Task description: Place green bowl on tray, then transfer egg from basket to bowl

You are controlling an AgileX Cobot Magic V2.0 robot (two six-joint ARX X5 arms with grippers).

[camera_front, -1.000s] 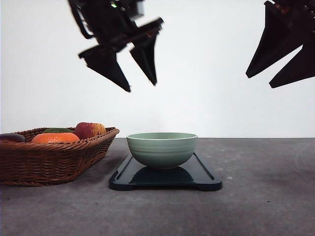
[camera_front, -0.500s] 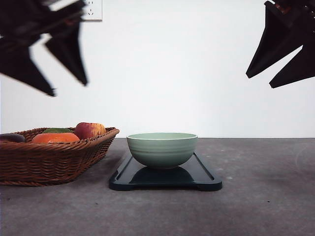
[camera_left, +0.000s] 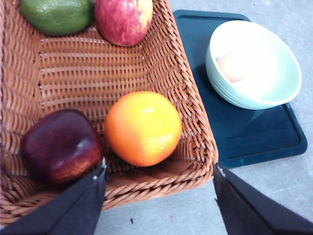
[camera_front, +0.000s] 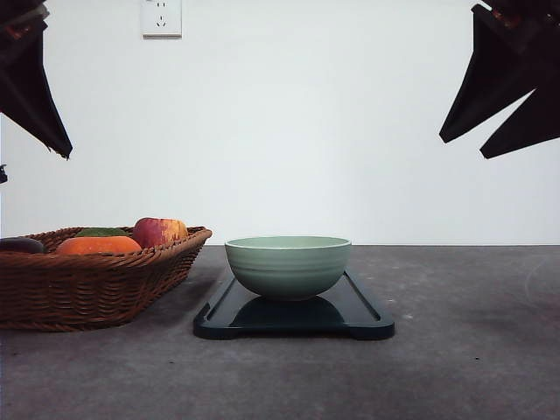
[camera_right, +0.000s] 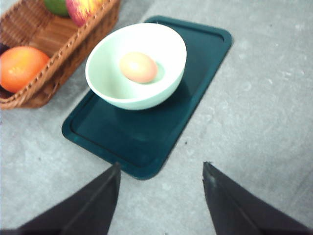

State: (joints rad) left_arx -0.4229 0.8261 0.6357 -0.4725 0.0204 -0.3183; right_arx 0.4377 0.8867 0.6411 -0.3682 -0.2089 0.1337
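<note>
A pale green bowl [camera_front: 288, 265] sits on a black tray [camera_front: 367, 317] in the middle of a grey desk [camera_front: 472, 367]. A tan egg [camera_right: 139, 67] rests inside the bowl, slightly off its centre, with its long axis lying roughly level. A brown wicker basket [camera_front: 87, 289] stands just beside the tray, on the robot's left. It holds an orange [camera_left: 143, 128], a red apple [camera_left: 123, 19], a dark red fruit [camera_left: 61, 145] and a green fruit [camera_left: 57, 14]. No egg is visible in the basket.

The left gripper [camera_left: 159, 200] hangs high above the near end of the basket, fingers apart and holding nothing. The bowl lies off to its side, across the basket wall. The right gripper [camera_right: 161, 196] hangs high on the robot's right, fingers apart and empty, with the tray and bowl ahead of it and below.

Judging from this layout, both steps look complete, so no further reach appears needed. If one were, the left gripper is the nearer to the basket.
</note>
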